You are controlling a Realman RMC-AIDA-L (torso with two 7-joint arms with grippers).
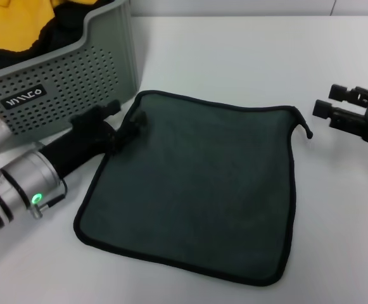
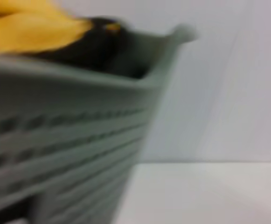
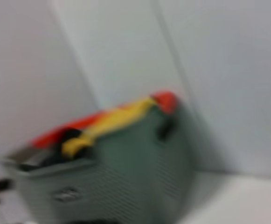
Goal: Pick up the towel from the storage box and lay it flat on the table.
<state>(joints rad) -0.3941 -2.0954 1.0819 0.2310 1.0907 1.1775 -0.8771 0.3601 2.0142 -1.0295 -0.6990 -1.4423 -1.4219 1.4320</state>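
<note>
The dark green towel (image 1: 196,183) with black edging lies spread flat on the white table (image 1: 234,57), in front of and to the right of the storage box (image 1: 63,82). My left gripper (image 1: 123,115) is at the towel's far left edge, low over the table, with its jaws apart; one finger is above the cloth's edge. My right gripper (image 1: 329,100) is open and empty, just right of the towel's far right corner. The box also shows in the left wrist view (image 2: 70,140) and the right wrist view (image 3: 126,172).
The grey-green box stands at the far left and holds a yellow cloth (image 1: 12,31) and dark cloth (image 1: 76,19); the right wrist view also shows a red cloth (image 3: 165,98) in it. White table surface lies behind and to the right of the towel.
</note>
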